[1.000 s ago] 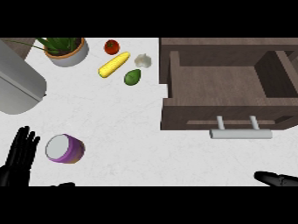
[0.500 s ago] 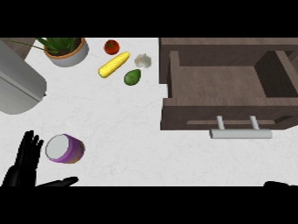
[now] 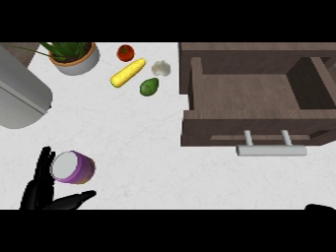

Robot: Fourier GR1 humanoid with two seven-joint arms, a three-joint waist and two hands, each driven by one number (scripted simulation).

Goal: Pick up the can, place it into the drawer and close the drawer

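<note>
Head view: the left robot hand (image 3: pixel 43 189) comes in at the lower left over the white tabletop (image 3: pixel 141 142), its fingers straight and lifted, its thumb stretched out to the right, holding nothing. The purple can (image 3: pixel 72 167) stands upright just right of those fingers, close against them; whether it touches them cannot be told. The thumb lies below the can, apart from it.

Well to the right of this robot hand and further from the robot, the wooden drawer (image 3: pixel 261 96) stands pulled open, its pale bar handle (image 3: pixel 271 149) facing the lower edge.

Far ahead of the left robot hand lie a yellow corn cob (image 3: pixel 127 72), a green avocado (image 3: pixel 149 87), a red tomato (image 3: pixel 125 52) and a pale garlic bulb (image 3: pixel 161 68), with a potted plant (image 3: pixel 72 55) to their left. A large grey rounded object (image 3: pixel 9 91) sits at the left edge.

Of the right robot hand (image 3: pixel 323 207) only a dark tip shows at the lower right edge; whether it is open or curled cannot be told.
</note>
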